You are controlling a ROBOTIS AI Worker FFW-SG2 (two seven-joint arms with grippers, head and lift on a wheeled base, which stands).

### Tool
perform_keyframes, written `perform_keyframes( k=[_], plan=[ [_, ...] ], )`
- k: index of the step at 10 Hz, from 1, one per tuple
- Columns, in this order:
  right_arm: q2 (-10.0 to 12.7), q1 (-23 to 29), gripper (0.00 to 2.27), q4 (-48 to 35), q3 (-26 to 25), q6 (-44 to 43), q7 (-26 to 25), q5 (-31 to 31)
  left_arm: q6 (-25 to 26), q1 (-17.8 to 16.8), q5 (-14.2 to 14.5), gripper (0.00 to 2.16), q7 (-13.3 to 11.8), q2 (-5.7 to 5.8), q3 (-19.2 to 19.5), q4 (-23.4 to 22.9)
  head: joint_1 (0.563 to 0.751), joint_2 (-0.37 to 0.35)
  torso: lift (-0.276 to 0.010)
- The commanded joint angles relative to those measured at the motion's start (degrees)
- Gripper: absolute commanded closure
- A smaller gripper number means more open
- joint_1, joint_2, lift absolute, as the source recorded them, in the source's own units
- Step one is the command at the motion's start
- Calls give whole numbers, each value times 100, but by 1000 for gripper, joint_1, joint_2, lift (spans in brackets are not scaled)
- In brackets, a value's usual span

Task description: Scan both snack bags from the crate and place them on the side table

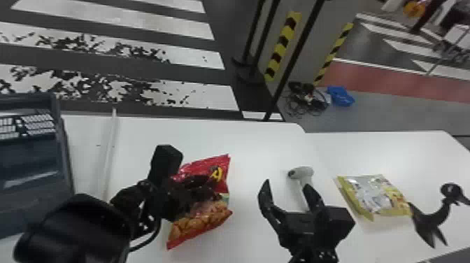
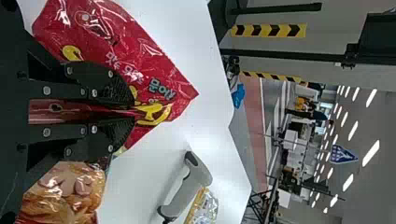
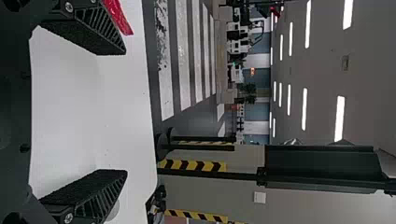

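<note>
So my left arm (image 1: 73,230) is the big black lump hogging the lower left of the head view, overlapping the bottom part of the dark grey crate (image 1: 28,168) at the left edge. Just right of the crate there's a pale bar (image 1: 110,154) on the white table (image 1: 262,140). My right gripper (image 1: 286,183) pokes up from the bottom edge, right of centre, and it's partly blocking the grey scanner (image 1: 301,172): the head shows up past the fingertips, the handle runs down behind. Over at the right of the frame the yellow bag (image 1: 374,196) lies on the table, with a black curvy thing (image 1: 433,217) right beside it. Behind the table, upper right of centre, it's striped barriers (image 1: 283,45), plus some cables (image 1: 304,99) and a blue thing (image 1: 341,96) on the floor.

The red bag (image 1: 222,176) is a bit left of centre, in my left gripper (image 1: 196,192). Those fingers are squeezed almost together with the wrapper pinched between them, and the bag spreads out on both sides and past the tips. Right gripper's fingers are spread wide, holding zip.

Looks-wise the red bag is shiny and crinkly, sitting at a slant, red with a yellow design up top and orange-brown snack pics toward the bottom. Gripper's hiding a chunk of its middle.
</note>
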Motion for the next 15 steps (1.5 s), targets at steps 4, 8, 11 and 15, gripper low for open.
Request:
perform_keyframes(
  k=[4,8,11,15],
  plan=[
    [14,21,87,-26,11,66,8,0,-720,149,-80,19,201,-24,141,-343,695,-350,-95],
    [14,21,83,-70,90,119,43,0,-1212,729,-352,33,623,-24,624,-1679,695,-350,-95],
    [14,3,63,-97,152,295,96,-53,-1283,1045,-106,60,869,439,1512,-2013,695,-350,-95],
    [14,-102,53,-510,29,1912,878,-853,-2038,1643,263,63,939,694,2549,-2224,695,-203,-95]
  ],
)
